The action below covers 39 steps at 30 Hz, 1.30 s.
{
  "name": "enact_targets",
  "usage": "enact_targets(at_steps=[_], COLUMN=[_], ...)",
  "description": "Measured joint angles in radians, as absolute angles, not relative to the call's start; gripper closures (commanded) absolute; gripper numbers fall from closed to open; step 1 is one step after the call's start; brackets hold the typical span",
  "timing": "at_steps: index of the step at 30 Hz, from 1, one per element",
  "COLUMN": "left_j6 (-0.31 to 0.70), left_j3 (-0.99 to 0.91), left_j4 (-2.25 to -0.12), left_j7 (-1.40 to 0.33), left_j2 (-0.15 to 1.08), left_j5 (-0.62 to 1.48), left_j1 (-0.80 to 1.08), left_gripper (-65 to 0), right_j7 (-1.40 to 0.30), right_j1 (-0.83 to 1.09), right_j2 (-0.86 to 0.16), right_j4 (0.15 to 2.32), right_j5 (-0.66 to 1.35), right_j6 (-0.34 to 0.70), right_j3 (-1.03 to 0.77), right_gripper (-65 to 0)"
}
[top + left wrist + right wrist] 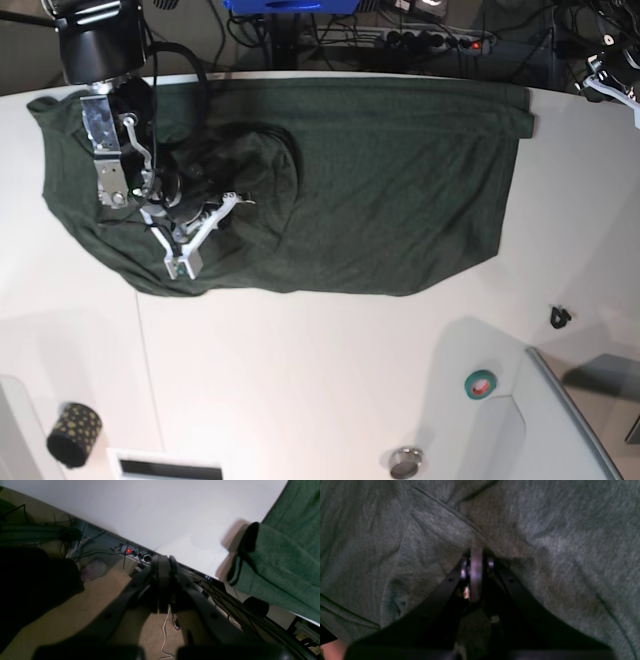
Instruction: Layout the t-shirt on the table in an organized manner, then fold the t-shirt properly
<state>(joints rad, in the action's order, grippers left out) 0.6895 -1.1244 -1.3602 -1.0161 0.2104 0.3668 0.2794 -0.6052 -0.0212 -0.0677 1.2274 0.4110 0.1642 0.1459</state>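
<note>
Right gripper down on shirt, left parked off at the table edge.
T-shirt lies spread across upper centre of the table. Right gripper, jaws closed, pressed into the cloth; whether it pinches any I cannot tell, likely smoothing. Left gripper closed, empty, clear of the shirt.

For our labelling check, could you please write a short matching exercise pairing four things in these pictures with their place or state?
Column one:
1. t-shirt
2. right gripper
3. left gripper
4. roll of green tape

Column two:
A. shut, above the table's edge, off the cloth
B. on the table near the grey tray
C. spread across the far side of the table
D. shut, down on the green fabric

Pairs: 1-C, 2-D, 3-A, 4-B
</note>
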Motion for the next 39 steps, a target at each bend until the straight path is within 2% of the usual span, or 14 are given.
enact_targets(at_steps=[5, 11, 15, 17, 19, 21, 22, 39], left_j6=[0.69, 0.69, 0.69, 0.69, 0.69, 0.69, 0.69, 0.69], left_j3=[-1.124, -1.124, -1.124, -1.124, -1.124, -1.124, -1.124, -1.124], left_j4=[-1.36, -1.36, -1.36, -1.36, -1.36, -1.36, -1.36, -1.36], left_j7=[-1.015, -1.016, -1.016, -1.016, -1.015, -1.014, -1.014, -1.014], left_j2=[0.21, 0.211, 0.21, 0.211, 0.211, 0.21, 0.21, 0.211], left_j5=[0.367, 0.367, 0.367, 0.366, 0.367, 0.367, 0.367, 0.367], left_j1=[0.276, 0.276, 0.273, 0.272, 0.272, 0.272, 0.272, 0.276], left_gripper=[0.0, 0.0, 0.0, 0.0, 0.0, 0.0, 0.0, 0.0], right_j7=[-0.606, -0.617, -0.614, -0.614, -0.614, -0.613, -0.613, -0.572], right_j1=[-0.021, 0.019, 0.02, 0.02, 0.017, 0.019, 0.017, 0.015], right_j2=[-0.066, -0.065, -0.064, -0.06, -0.063, -0.07, -0.07, -0.074], right_j4=[1.234, 1.388, 1.401, 1.373, 1.345, 1.336, 1.334, 1.266], right_j5=[0.411, 0.414, 0.415, 0.419, 0.412, 0.411, 0.411, 0.415], right_j6=[0.167, 0.171, 0.156, 0.104, 0.06, 0.06, 0.059, 0.052], right_j3=[0.146, 0.146, 0.193, 0.201, 0.2, 0.2, 0.2, 0.2], right_gripper=[-0.9, -0.9, -2.9, -9.0, -18.6, -27.3, -29.4, -27.8])
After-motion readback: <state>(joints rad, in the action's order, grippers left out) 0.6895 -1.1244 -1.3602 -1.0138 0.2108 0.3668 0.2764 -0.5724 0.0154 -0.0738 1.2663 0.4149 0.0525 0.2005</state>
